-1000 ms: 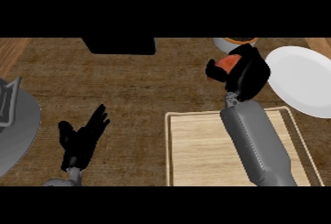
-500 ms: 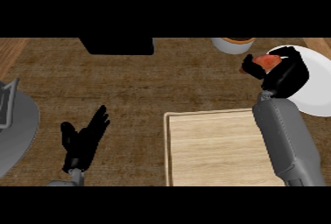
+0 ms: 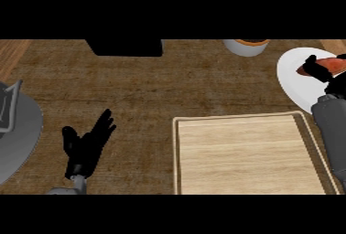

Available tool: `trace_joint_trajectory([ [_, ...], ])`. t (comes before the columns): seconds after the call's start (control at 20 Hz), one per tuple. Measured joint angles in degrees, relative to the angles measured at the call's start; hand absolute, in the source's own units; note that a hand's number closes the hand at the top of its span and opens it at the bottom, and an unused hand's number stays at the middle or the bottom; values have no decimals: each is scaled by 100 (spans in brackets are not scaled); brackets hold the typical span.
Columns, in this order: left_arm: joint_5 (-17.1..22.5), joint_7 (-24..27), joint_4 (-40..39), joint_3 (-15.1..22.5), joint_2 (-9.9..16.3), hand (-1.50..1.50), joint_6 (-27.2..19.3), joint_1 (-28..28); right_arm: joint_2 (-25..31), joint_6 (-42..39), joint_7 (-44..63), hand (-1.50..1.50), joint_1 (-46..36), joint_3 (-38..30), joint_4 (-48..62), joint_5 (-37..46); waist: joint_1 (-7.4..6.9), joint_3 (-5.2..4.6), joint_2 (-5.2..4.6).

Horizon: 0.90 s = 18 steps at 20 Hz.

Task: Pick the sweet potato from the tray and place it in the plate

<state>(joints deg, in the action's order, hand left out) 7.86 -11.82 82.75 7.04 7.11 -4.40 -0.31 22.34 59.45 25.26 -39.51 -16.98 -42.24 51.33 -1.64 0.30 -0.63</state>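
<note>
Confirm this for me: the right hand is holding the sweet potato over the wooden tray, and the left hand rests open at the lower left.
Not quite. In the head view the right hand holds the sweet potato over the white plate, not over the wooden tray, which lies below it nearer the robot. The rest stands: the left hand rests open at the lower left.

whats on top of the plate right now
The sweet potato sits over the plate, held by the right robot hand. The hand covers whether it touches the plate.
</note>
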Motion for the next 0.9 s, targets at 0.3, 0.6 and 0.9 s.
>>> trace_joint_trajectory([
  [0.3,26,100,-124,-66,22,0,105,-70,541,11,-1352,150,-90,-475,696,-1130,-63,17,-32],
  [0.6,-27,101,-111,-12,-4,0,116,-132,1066,-984,-1499,-150,-146,-799,1751,-1571,-146,16,-76],
  [0.9,2,83,-60,-9,14,0,182,-136,1253,-1863,-2172,-150,-198,-1117,2278,-2005,-218,24,-104],
])
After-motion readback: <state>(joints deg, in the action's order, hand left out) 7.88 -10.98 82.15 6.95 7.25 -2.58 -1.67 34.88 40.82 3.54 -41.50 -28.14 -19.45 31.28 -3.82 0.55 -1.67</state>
